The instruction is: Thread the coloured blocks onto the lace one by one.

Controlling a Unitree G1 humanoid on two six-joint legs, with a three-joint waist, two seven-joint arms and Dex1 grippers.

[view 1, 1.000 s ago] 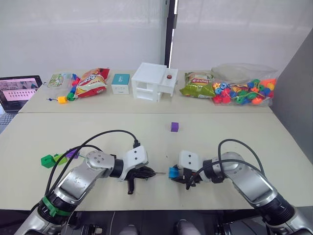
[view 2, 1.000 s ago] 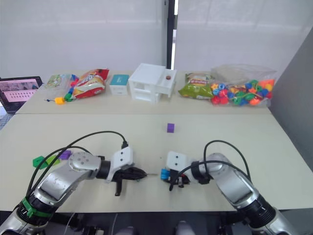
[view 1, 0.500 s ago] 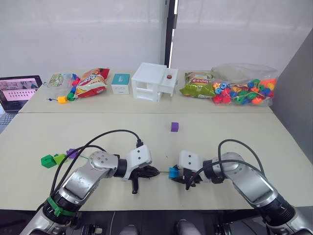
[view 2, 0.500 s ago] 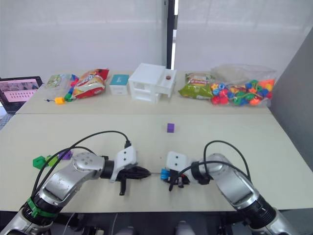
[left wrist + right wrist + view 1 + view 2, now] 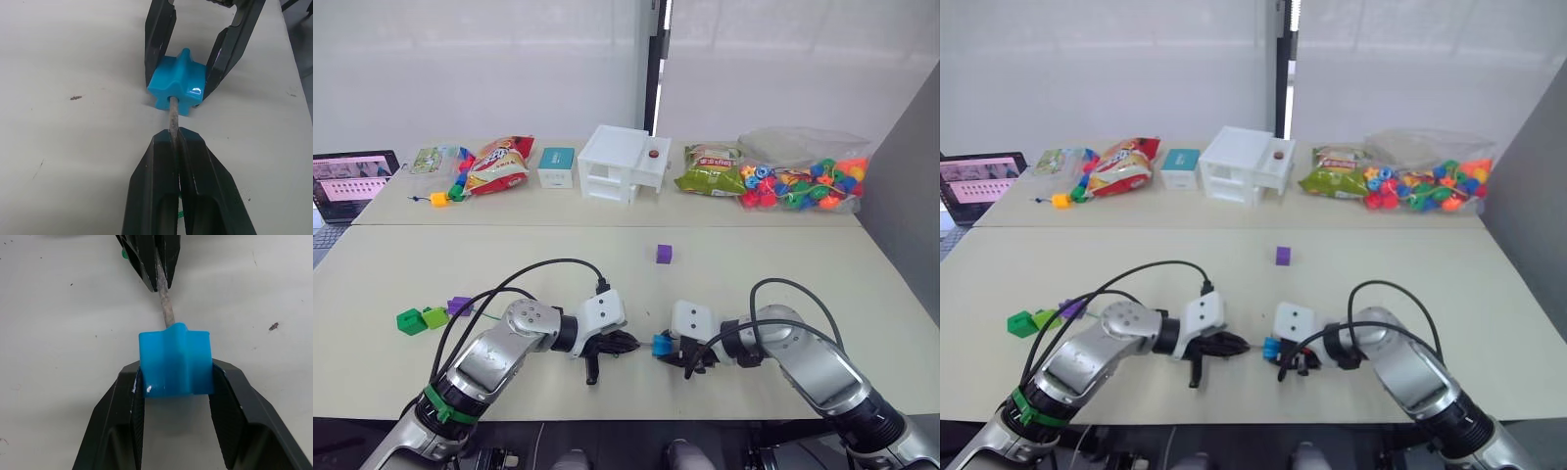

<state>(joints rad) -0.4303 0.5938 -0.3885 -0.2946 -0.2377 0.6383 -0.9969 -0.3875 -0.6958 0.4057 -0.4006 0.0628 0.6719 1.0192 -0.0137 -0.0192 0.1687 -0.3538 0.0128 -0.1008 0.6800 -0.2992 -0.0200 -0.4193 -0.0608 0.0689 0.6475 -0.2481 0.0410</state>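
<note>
Beige table [image 5: 783,264] — right tool [image 5: 176,382] clamps blue block [image 5: 175,363]; left tool [image 5: 177,139] pinches lace tip [image 5: 173,116].

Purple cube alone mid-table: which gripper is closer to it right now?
Right. The right gripper, shut on the blue block, sits almost directly in front of the purple cube. The left gripper, pinching the lace tip, lies slightly further to the left.

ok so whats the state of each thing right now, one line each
blue block: gripped between the right gripper fingers, lace tip in its hole
lace: stiff tip pinched in the left gripper, entering the blue block
purple block: loose on the table, unthreaded
green and purple blocks: together at the table's left
</note>
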